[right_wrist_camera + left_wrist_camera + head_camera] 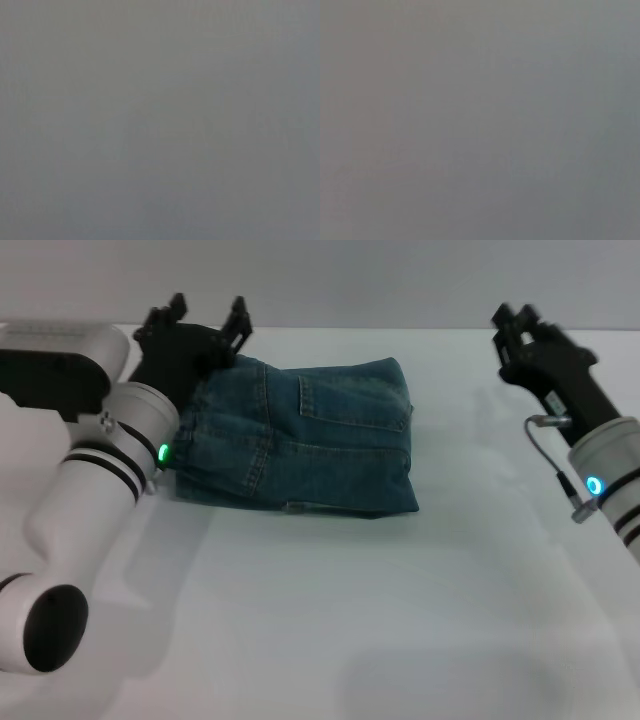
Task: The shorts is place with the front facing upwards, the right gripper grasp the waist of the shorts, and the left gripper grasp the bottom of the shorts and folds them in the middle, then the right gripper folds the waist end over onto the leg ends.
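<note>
Head view
Shorts: the blue jean shorts (300,435) lie folded in a flat bundle on the white counter (400,620), a bit left of the middle and toward the far side.
Edges: the right edge and the near edge of the bundle are straight. A pocket seam shows on top.
Left pincer: the left pincer (205,322) sits at the far left corner of the shorts. Its two pronged fingers are spread wide apart and hold nothing.
Right pincer: the right pincer (520,325) is far right, well apart from the shorts. I cannot tell how far open it is.
Open room: bare counter lies near the shorts and to their right.

Left wrist view
Seen: only plain grey.

Right wrist view
Seen: only plain grey.
</note>
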Action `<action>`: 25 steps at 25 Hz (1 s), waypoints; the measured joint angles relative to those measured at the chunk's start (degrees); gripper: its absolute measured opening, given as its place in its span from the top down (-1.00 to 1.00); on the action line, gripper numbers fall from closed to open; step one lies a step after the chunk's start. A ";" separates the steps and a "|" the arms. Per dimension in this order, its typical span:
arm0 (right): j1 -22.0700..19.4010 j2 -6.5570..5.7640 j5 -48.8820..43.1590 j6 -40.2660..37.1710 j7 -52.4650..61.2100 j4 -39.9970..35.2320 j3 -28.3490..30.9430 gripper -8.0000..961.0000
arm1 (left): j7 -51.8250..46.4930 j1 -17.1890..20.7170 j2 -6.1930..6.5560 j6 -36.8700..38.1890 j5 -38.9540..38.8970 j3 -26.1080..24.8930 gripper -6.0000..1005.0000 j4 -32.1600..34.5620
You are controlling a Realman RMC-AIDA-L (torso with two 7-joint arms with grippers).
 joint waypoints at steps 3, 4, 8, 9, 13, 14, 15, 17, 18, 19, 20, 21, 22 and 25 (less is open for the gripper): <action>1.81 0.05 -3.47 3.24 4.04 -2.16 -0.06 0.23 | -5.52 -1.90 -0.04 0.86 0.44 3.79 -0.52 3.44; 2.22 0.19 -4.09 3.68 4.51 -2.72 -0.13 0.27 | -6.46 -2.32 -0.03 0.91 0.44 4.89 -0.52 4.35; 3.88 0.53 -5.06 7.76 4.69 -2.88 -0.53 0.52 | -7.92 -3.51 -0.47 0.58 0.49 8.36 -0.52 9.06; 3.88 0.53 -5.06 7.76 4.69 -2.88 -0.53 0.66 | -7.92 -3.51 -0.47 0.58 0.49 8.36 -0.52 9.06; 4.13 0.64 -6.18 8.85 4.67 -2.65 -0.59 0.91 | -9.57 -4.11 -0.59 -0.75 0.52 9.65 -0.52 11.17; 4.05 0.67 -6.33 8.87 4.68 -2.52 -0.63 0.95 | -10.05 -4.22 -0.56 -1.62 0.52 9.71 -0.52 11.40; 3.90 0.69 -6.52 8.89 5.02 -2.41 -0.68 0.99 | -10.61 -4.42 -0.48 -3.13 0.53 9.73 -0.52 11.62; 3.65 0.70 -7.43 8.94 6.38 -2.48 -0.74 0.97 | -11.33 -4.82 -0.40 -5.92 0.54 9.75 -0.52 12.03; 3.55 0.70 -8.03 8.97 7.22 -2.63 -0.76 0.96 | -11.53 -5.06 -0.38 -7.16 0.55 9.75 -0.52 12.35; 3.49 0.70 -8.30 9.01 7.64 -2.73 -0.78 0.95 | -11.64 -5.24 -0.42 -8.18 0.56 9.78 -0.52 12.85; 3.44 0.72 -8.47 9.07 7.92 -2.81 -0.80 0.93 | -11.66 -5.36 -0.49 -8.72 0.57 9.86 -0.52 13.27; 3.37 0.74 -8.53 9.16 7.98 -2.85 -0.82 0.92 | -11.67 -5.43 -0.55 -9.00 0.58 9.94 -0.52 13.60; 3.31 0.77 -8.56 9.24 8.00 -2.93 -0.85 0.91 | -11.68 -5.41 -0.56 -9.03 0.59 10.10 -0.52 13.67; 2.87 0.78 -9.18 8.80 7.67 -3.45 -0.98 0.88 | -10.91 -4.34 -0.41 -6.84 0.60 10.60 -0.52 12.52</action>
